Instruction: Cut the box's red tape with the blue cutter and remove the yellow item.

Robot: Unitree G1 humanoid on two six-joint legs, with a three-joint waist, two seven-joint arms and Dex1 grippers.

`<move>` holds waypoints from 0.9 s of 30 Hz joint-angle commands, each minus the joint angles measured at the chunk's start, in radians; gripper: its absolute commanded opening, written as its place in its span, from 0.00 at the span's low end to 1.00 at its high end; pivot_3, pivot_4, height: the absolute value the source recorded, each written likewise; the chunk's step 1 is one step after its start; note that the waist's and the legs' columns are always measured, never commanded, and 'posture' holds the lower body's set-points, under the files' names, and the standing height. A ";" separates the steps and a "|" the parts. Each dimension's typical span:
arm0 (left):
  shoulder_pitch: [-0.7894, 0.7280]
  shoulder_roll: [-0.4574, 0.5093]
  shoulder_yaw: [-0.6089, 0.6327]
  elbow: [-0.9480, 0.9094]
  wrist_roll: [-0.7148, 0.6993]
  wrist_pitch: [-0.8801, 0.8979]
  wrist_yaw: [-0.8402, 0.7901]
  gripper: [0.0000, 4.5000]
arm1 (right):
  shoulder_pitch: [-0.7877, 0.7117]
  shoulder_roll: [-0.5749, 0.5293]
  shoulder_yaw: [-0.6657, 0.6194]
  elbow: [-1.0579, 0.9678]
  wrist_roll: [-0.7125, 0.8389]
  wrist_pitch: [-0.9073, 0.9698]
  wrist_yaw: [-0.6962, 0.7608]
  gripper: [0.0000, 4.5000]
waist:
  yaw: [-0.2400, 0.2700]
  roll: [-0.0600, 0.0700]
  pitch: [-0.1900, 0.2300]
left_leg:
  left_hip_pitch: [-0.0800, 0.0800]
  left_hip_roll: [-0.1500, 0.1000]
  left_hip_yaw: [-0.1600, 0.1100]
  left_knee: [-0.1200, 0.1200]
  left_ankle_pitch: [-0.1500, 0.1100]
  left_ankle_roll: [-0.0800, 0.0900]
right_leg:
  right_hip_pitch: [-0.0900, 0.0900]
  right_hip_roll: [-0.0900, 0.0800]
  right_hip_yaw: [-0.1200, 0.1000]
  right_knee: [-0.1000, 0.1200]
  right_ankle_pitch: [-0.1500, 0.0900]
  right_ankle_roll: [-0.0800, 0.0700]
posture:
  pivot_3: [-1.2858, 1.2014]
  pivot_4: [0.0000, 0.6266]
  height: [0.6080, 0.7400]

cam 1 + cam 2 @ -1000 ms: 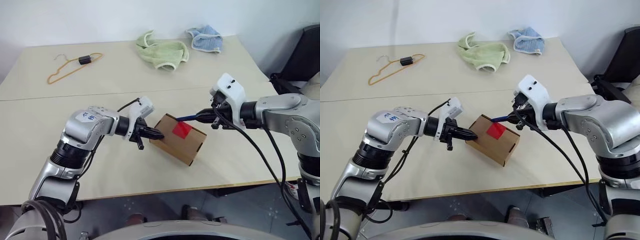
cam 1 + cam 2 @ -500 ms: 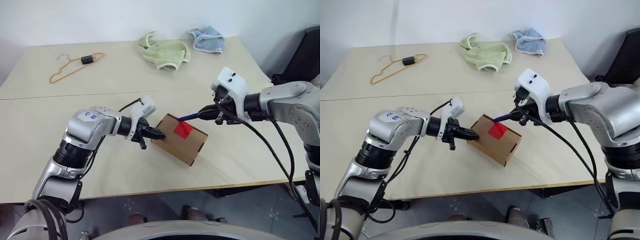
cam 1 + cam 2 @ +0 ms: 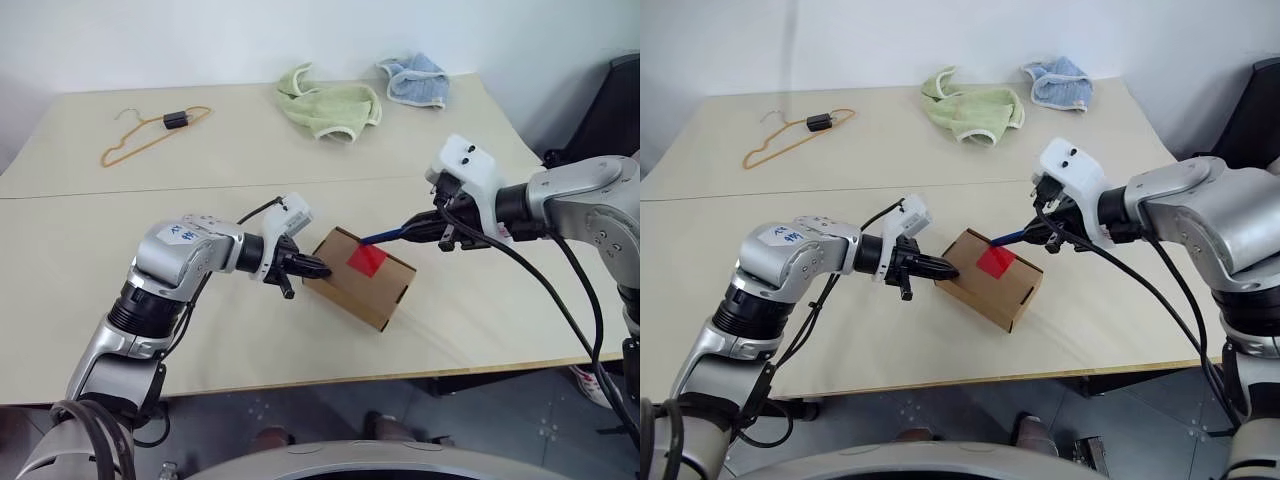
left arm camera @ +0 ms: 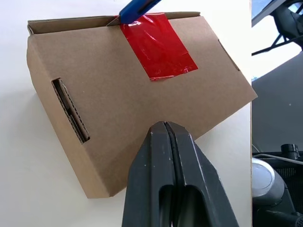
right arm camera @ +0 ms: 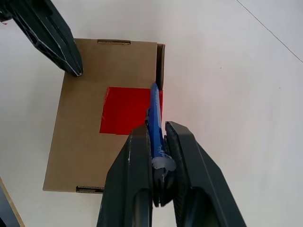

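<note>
The left gripper and the box (image 3: pixel 362 280) stay put.

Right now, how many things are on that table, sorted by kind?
Cloths: 2, a green cloth and a blue cloth
Hangers: 1, an orange hanger
Boxes: 1, a brown box with red tape
Cutters: 1, a blue cutter held over the box
Total: 5

A pale beige table (image 3: pixel 80 250) with a seam running across it stands against a plain white wall (image 3: pixel 200 40). Beneath its near edge lies grey floor (image 3: pixel 480 420). Something black (image 3: pixel 615 110) stands at the right.
</note>
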 commanded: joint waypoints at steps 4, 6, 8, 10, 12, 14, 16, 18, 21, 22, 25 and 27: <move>0.039 0.009 -0.021 0.007 0.034 0.017 0.044 0.00 | -0.002 -0.043 0.048 -0.027 -0.006 -0.014 0.071 0.03 | 0.000 0.000 0.000 | 0.000 0.000 0.000 0.000 0.000 0.000 | 0.000 0.000 0.000 0.000 0.000 0.000 | 0.52 0.24 1.00; 0.043 0.008 -0.020 0.005 0.033 0.019 0.048 0.00 | -0.007 -0.061 0.055 -0.029 -0.010 -0.018 0.092 0.03 | 0.000 0.000 0.000 | 0.000 0.000 0.000 0.000 0.000 0.000 | 0.000 0.000 0.000 0.000 0.000 0.000 | 0.52 0.24 1.00; 0.044 0.006 -0.019 0.004 0.033 0.021 0.051 0.00 | -0.011 -0.071 0.059 -0.029 -0.013 -0.022 0.106 0.03 | 0.000 0.000 0.000 | 0.000 0.000 0.000 0.000 0.000 0.000 | 0.000 0.000 0.000 0.000 0.000 0.000 | 0.52 0.24 1.00; 0.047 0.005 -0.018 0.005 0.034 0.022 0.054 0.00 | -0.019 -0.087 0.067 -0.031 -0.017 -0.023 0.127 0.03 | 0.000 0.000 0.000 | 0.000 0.000 0.000 0.000 0.000 0.000 | 0.000 0.000 0.000 0.000 0.000 0.000 | 0.52 0.24 1.00; 0.047 0.004 -0.018 0.010 0.036 0.021 0.056 0.00 | -0.025 -0.098 0.073 -0.030 -0.020 -0.023 0.143 0.03 | 0.000 0.000 0.000 | 0.000 0.000 0.000 0.000 0.000 0.000 | 0.000 0.000 0.000 0.000 0.000 0.000 | 0.52 0.24 1.00; 0.046 0.003 -0.019 0.013 0.037 0.021 0.057 0.00 | -0.029 -0.106 0.078 -0.028 -0.022 -0.022 0.157 0.03 | 0.000 0.000 0.000 | 0.000 0.000 0.000 0.000 0.000 0.000 | 0.000 0.000 0.000 0.000 0.000 0.000 | 0.52 0.24 1.00; 0.045 0.002 -0.018 0.015 0.039 0.022 0.060 0.00 | -0.029 -0.117 0.087 -0.030 -0.028 -0.026 0.172 0.03 | 0.001 0.000 0.000 | 0.000 0.000 0.000 0.000 0.000 0.000 | 0.000 0.000 0.000 0.000 0.000 0.000 | 0.52 0.24 1.00; 0.044 0.001 -0.018 0.018 0.040 0.023 0.063 0.00 | -0.028 -0.132 0.099 -0.032 -0.035 -0.032 0.190 0.03 | 0.004 0.000 0.000 | 0.000 0.000 0.000 0.000 0.000 0.000 | 0.000 0.000 0.000 0.000 0.000 0.000 | 0.52 0.24 1.00; 0.042 0.001 -0.018 0.022 0.042 0.026 0.067 0.00 | -0.026 -0.158 0.114 -0.037 -0.047 -0.044 0.222 0.03 | 0.006 0.000 0.000 | 0.000 0.000 0.000 0.000 0.000 0.000 | 0.000 0.000 0.000 -0.001 0.000 0.000 | 0.52 0.24 1.00; 0.041 0.001 -0.019 0.022 0.043 0.026 0.068 0.00 | -0.027 -0.164 0.118 -0.037 -0.050 -0.048 0.231 0.03 | 0.006 0.000 0.000 | 0.000 0.000 0.000 0.000 0.000 0.000 | 0.000 0.000 0.000 -0.001 0.000 0.000 | 0.52 0.24 1.00; 0.041 0.001 -0.019 0.022 0.043 0.027 0.071 0.00 | -0.030 -0.182 0.127 -0.039 -0.060 -0.055 0.256 0.03 | 0.006 0.000 0.000 | 0.000 0.000 0.000 0.000 0.000 0.000 | 0.000 0.000 0.000 -0.001 0.000 0.000 | 0.52 0.24 1.00; 0.042 0.000 -0.019 0.022 0.043 0.028 0.073 0.00 | -0.031 -0.194 0.131 -0.042 -0.065 -0.056 0.272 0.03 | 0.007 0.000 0.000 | 0.000 0.000 0.000 0.000 0.000 0.000 | 0.000 0.000 0.000 0.000 0.000 0.000 | 0.52 0.24 1.00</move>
